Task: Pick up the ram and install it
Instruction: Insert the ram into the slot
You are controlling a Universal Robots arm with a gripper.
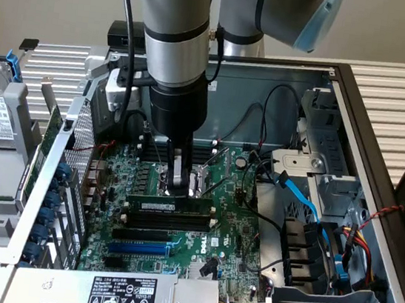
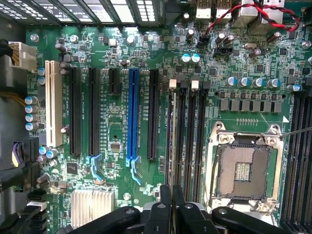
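Gripper (image 1: 175,189) fingers are pinched together on the top edge of the ram (image 1: 152,204), which stands upright in a black memory slot on the motherboard (image 1: 234,223). In the exterior view the CPU socket (image 1: 203,177) is at its 12 o'clock and the blue expansion slot (image 1: 141,248) at its 6 o'clock.

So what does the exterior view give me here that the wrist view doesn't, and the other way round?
The exterior view adds the arm, the case wall, the blue cable by the drive cage, and the labelled box. The wrist view adds the white slot and the finned heatsink. Shared: the gripper shut on the ram, which stands on edge at the memory slots, plus the blue slot and the CPU socket.
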